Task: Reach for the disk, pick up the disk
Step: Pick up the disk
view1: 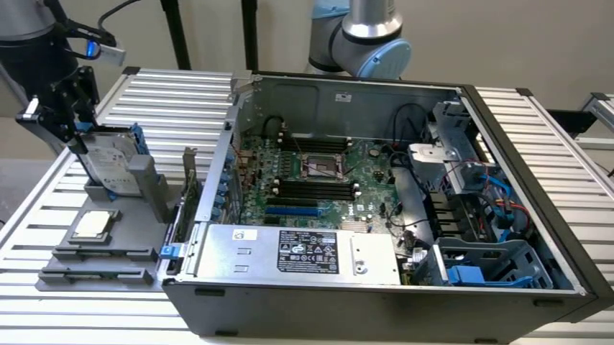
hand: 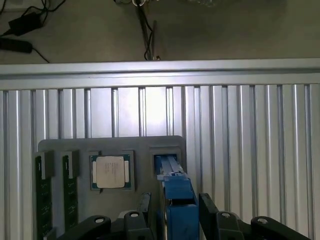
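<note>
gripper (hand: 176, 209) spread wide, one finger either side of the disk (view1: 108, 159), not closed on it. disk stands on edge in a slot of the grey fixture plate (hand: 140, 146); square chip (hand: 110, 171) lies flat on the same plate, open PC case (view1: 384, 309) just beside the plate on the exterior view's right

The exterior view looks down at a slant from high up and some way off, taking in the ribbed table (view1: 537, 144) (hand: 250, 125) with the open computer case (view1: 384, 305) in the middle. The wrist view sits close above the grey holder (hand: 142, 149) (view1: 96, 267), looking steeply down past the fingers (hand: 209, 212). Both views share the holder, the disk (hand: 177, 202) (view1: 106, 162) standing in it, the square chip (hand: 110, 171) (view1: 92, 224) and nearby table slats.
</note>
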You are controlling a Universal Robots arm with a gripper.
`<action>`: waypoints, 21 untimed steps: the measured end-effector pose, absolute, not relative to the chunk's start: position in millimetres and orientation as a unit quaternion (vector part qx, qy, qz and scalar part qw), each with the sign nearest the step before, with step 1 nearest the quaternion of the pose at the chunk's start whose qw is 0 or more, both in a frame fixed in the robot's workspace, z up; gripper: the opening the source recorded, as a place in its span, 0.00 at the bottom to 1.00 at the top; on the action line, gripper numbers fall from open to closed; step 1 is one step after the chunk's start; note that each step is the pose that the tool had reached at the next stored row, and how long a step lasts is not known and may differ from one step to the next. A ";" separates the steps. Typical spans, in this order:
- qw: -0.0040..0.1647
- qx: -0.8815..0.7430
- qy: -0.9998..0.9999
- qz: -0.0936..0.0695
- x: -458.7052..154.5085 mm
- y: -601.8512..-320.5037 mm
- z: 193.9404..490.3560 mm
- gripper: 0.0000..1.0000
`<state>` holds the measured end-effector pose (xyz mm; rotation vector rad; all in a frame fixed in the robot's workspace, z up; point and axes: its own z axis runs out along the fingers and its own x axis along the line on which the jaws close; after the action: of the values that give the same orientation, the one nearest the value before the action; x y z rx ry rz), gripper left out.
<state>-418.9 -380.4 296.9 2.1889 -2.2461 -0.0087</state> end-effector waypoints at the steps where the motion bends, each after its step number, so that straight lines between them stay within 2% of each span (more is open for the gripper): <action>1: 0.003 0.700 -0.714 -0.003 -418.9 -380.4 296.9 0.50; 13: 0.003 0.711 -0.703 -0.003 -418.9 -380.3 296.9 0.50; 15: 0.003 0.711 -0.703 -0.003 -418.9 -380.3 296.9 0.49; 16: 0.003 0.711 -0.703 -0.003 -418.9 -380.3 296.8 0.41; 21: 0.003 0.711 -0.703 -0.003 -418.9 -380.3 296.5 0.41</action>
<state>-418.9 -380.3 296.5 2.2298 -2.2055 -0.0088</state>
